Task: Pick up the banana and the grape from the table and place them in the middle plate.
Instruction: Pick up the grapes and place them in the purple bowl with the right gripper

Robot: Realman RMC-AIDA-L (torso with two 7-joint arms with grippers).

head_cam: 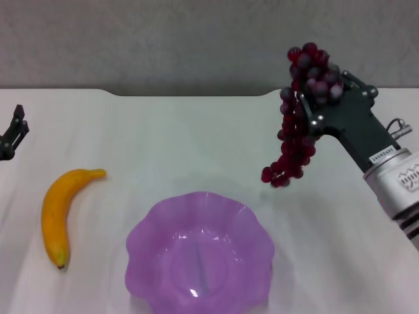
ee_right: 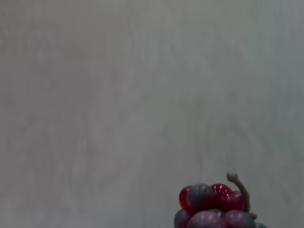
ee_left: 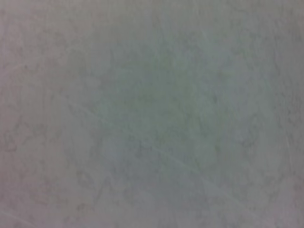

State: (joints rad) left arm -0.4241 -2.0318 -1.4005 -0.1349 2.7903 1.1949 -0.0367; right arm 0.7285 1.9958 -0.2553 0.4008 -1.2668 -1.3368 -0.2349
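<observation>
Grapes [head_cam: 298,118], small round dark red-purple beads with a dusty bloom on some, hang in a long loose bunch in the right half of the head view, clear of the table [head_cam: 196,137]. The right gripper [head_cam: 319,98], matte black with visible screws, is clenched on the upper part of the bunch; the top berries bulge above it and the rest trails down and to the left. The right wrist view catches only the top berries and the short crooked brown stem [ee_right: 240,187] at its lower edge, against a blurred pale surface.

Lower centre sits the middle plate [head_cam: 147,239], translucent purple plastic, bowl-shaped with a wavy scalloped rim; nothing lies in it. The bunch's lowest berries hang up and to the right of its rim, apart from it.

The banana [head_cam: 57,212], smooth, curved, yellow-orange with a dark tip, lies on the table at lower left, well apart from the plate.

The left gripper [head_cam: 13,134] rests at the far left edge, only partly in view, so whether it is released or clenched I cannot tell. The table is plain smooth white, its far edge notched, with open room between banana, plate and that edge
</observation>
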